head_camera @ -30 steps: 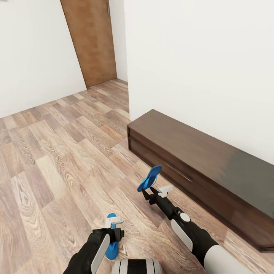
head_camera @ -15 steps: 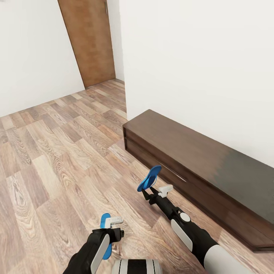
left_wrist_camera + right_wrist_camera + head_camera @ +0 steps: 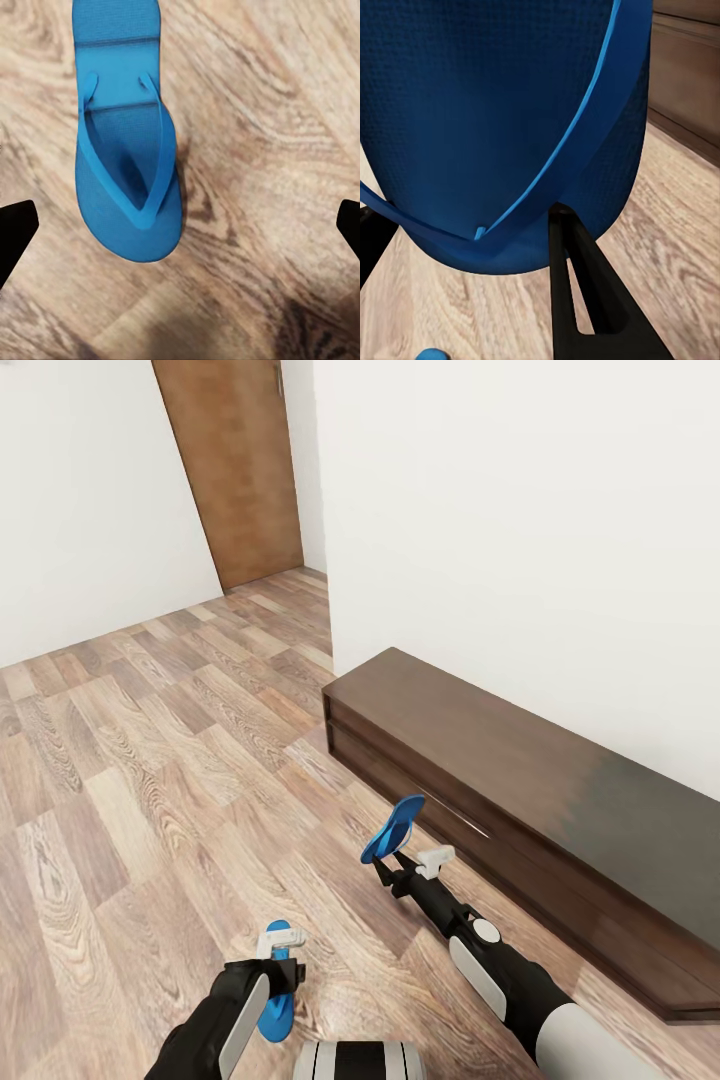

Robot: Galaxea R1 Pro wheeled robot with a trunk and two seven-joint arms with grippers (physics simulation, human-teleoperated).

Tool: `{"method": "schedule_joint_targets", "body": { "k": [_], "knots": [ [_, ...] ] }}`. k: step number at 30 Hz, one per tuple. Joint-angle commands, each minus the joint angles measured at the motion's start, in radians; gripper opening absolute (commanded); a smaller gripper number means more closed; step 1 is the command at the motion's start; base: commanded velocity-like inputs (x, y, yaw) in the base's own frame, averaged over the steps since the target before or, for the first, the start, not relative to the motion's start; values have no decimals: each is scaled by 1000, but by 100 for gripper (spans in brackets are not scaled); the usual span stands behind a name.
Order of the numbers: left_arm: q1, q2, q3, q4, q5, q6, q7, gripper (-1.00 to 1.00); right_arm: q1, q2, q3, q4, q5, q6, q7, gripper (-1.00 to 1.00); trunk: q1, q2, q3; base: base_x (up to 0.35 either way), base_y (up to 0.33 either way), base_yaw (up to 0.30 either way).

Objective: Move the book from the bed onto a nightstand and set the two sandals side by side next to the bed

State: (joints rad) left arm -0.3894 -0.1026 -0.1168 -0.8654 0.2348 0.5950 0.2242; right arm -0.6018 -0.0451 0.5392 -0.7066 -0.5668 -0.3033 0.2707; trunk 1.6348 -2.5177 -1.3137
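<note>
Change noted: the left arm is drawn back and outward compared with half a second before, and the left sandal (image 3: 276, 1000) is still seen lying flat on the floor (image 3: 150, 780).
Left gripper (image 3: 281, 941): spread wide; in the left wrist view both dark fingertips (image 3: 16, 229) are set far apart at the frame edges, with nothing between them but the not yet grasped sandal (image 3: 129, 135) below.
Left sandal, position: resting sole-down on the wood planks, straps up, just beneath the left gripper and apart from it.
Right gripper (image 3: 385, 857): pinching the second sandal (image 3: 394, 828); the right wrist view shows one black finger (image 3: 581, 292) pressed against the blue sole (image 3: 502, 120) near the toe strap.
Second sandal, position: held up in the air, tilted, above the floor and near the long low dark cabinet (image 3: 520, 810).
Surroundings: white walls, tan door (image 3: 235, 460) at the far corner; bed, nightstand and book not catalogued at this moment.
Meaning for the task: one sandal is still to be picked up from the floor; whether this spot is next to the bed cannot be told.
Remaining, as judged: both sandals are to be laid parallel and close side by side; the book step is not assessable here.
Risk: a careless release could leave the pair skewed or overlapping.
</note>
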Motion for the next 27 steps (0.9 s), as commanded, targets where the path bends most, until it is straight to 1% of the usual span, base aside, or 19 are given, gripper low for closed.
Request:
{"method": "schedule_joint_targets", "body": {
  "k": [1, 12, 14, 16, 20, 27],
  "knots": [
    [0, 1, -2, -1, 11, 3, 9, 100, -1, -2, 5, 1, -12, -4, 2, -100, 0, 0, -1, 0, 0, 0],
    [0, 2, -2, 0, 8, -1, 9, 100, -1, -1, 5, 3, -12, -4, 2, -100, 0, 0, -1, 0, 0, 0],
    [0, 10, -2, 0, 8, -1, 8, 100, -1, -1, 5, 5, -12, -4, 2, -100, 0, 0, -1, 0, 0, 0],
    [0, 18, -1, 0, 8, -1, 8, 100, -1, -1, 5, 5, -12, -4, 2, -100, 1, -1, -8, 0, 0, 0],
    [0, 21, -1, 0, 9, -1, 7, 100, -1, -1, 5, 6, -12, -4, 2, -100, 3, -2, -24, 0, 0, 0],
    [0, 20, -1, 0, 9, -1, 7, 100, -1, -1, 5, 0, -11, -5, 1, -100, 3, -2, -24, 0, 0, 0]
  ]
}}
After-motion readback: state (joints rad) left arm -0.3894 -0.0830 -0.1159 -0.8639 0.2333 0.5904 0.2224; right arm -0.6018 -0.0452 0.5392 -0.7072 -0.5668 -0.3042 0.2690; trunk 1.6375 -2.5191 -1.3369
